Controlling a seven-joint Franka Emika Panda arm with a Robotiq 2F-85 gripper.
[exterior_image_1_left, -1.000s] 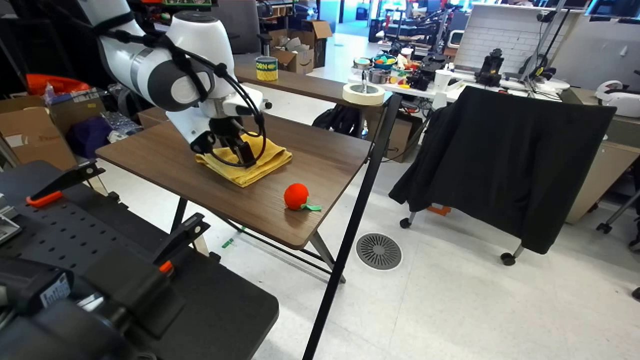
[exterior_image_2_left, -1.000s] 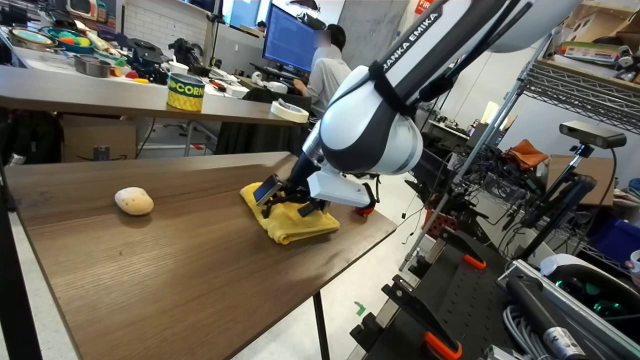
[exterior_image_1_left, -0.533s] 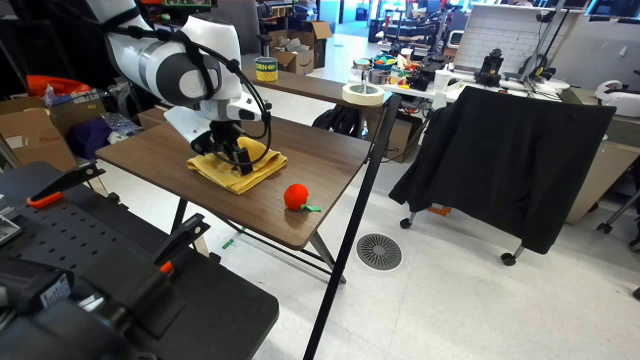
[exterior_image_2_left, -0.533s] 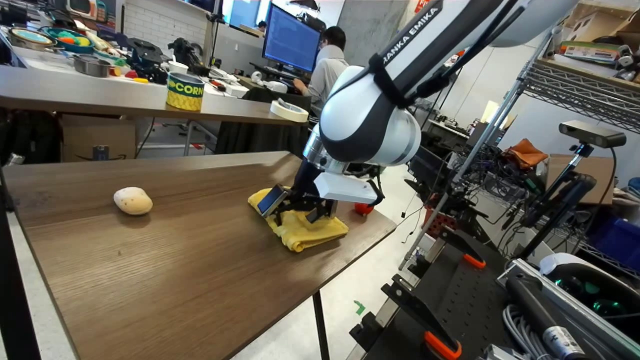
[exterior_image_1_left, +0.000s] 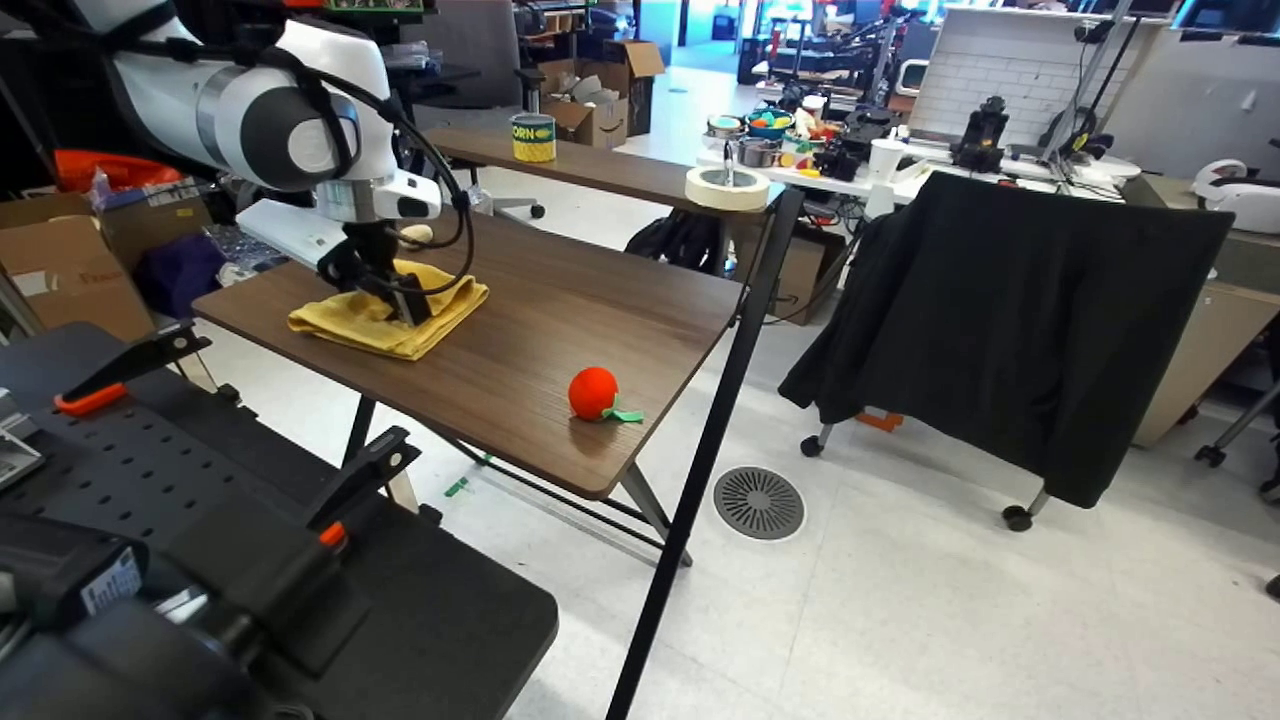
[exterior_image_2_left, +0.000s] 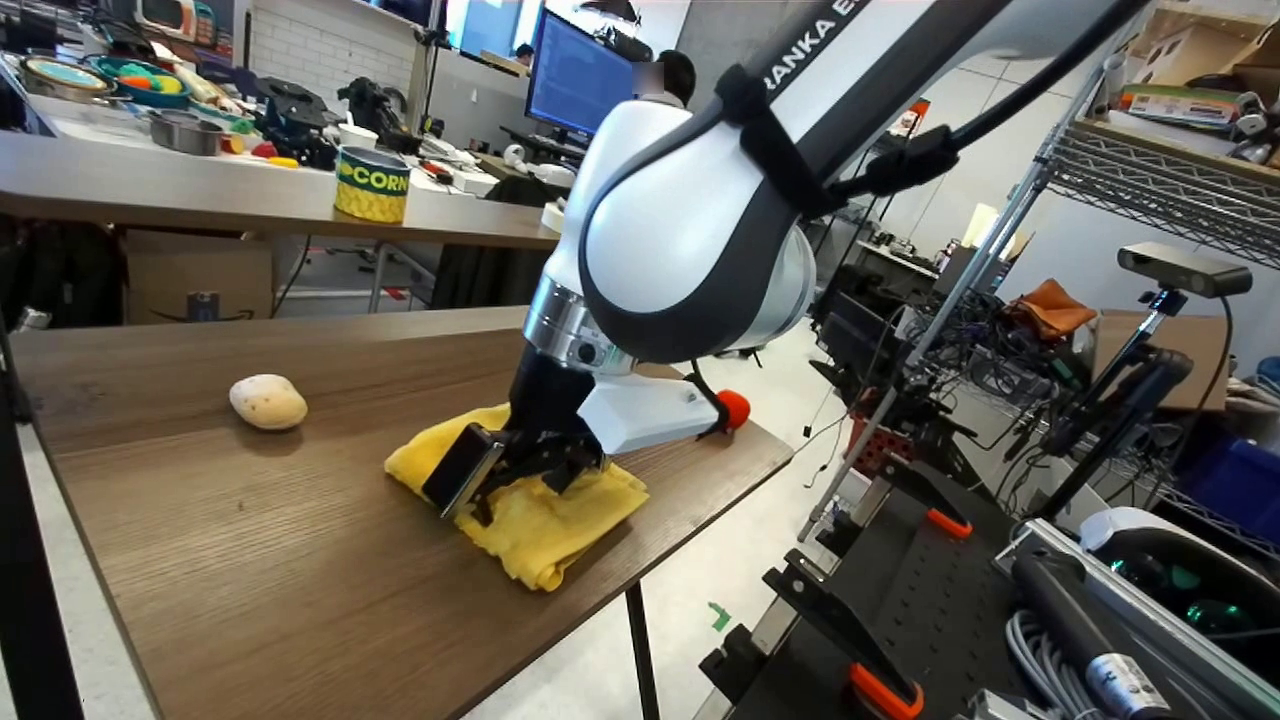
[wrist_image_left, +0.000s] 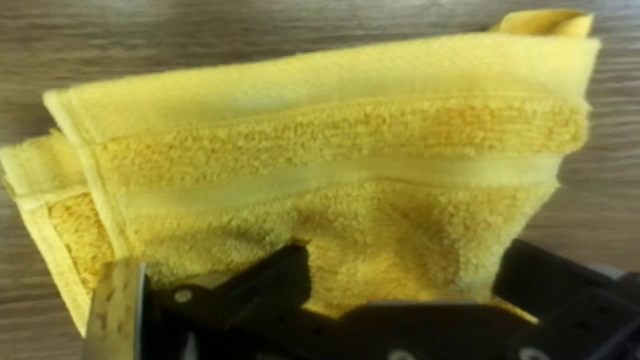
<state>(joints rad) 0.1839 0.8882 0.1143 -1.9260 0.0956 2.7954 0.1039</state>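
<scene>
A folded yellow towel (exterior_image_1_left: 350, 322) lies on the brown tabletop (exterior_image_1_left: 560, 335). Pointing down onto it is my gripper (exterior_image_2_left: 522, 492), visible in both exterior views. In the wrist view the gripper (wrist_image_left: 404, 269) is open, its dark fingers (wrist_image_left: 292, 275) far apart, and towel (wrist_image_left: 350, 130) fills the gap between them. The cloth is dented and rumpled around the left finger, which seems to press on it; the right one sits near its edge. Nothing is pinched. Exact contact at the tips is hidden.
A red ball (exterior_image_1_left: 592, 392) with a green strip rests near a table corner. A pale potato-like object (exterior_image_2_left: 268, 402) lies across the table. On a shelf behind stand a corn can (exterior_image_2_left: 371, 184) and a tape roll (exterior_image_1_left: 727, 188). A black post (exterior_image_1_left: 700, 480) stands beside the table.
The gripper and towel have slid together across the table, leftward in both exterior views, mostly in the last half second. The potato-like object has come out from behind the arm. The jaws remain open.
</scene>
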